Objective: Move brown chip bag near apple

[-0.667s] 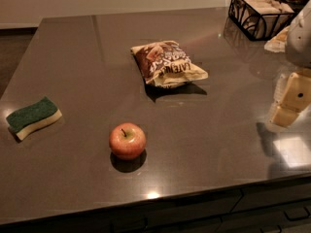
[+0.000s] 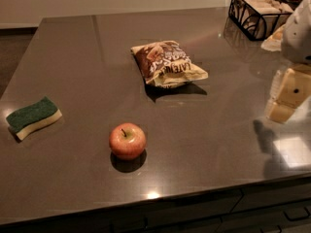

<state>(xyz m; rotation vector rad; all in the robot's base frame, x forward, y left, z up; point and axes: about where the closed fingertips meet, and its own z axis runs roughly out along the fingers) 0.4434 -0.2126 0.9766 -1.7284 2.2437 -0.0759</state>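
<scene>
The bag [image 2: 167, 64] looks light, soft and crinkly, so pinch its near edge; the gripper [image 2: 287, 98] hangs far right, and I cannot tell if it is clenched.

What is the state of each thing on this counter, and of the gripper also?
brown chip bag: lying on the counter, behind the apple and apart from it, not held.
apple: resting stem up, near the front edge.
sponge: lying green side up, at the left.
wire basket: standing at the far right corner.
gripper: at the right edge, apart from bag and apple.
</scene>
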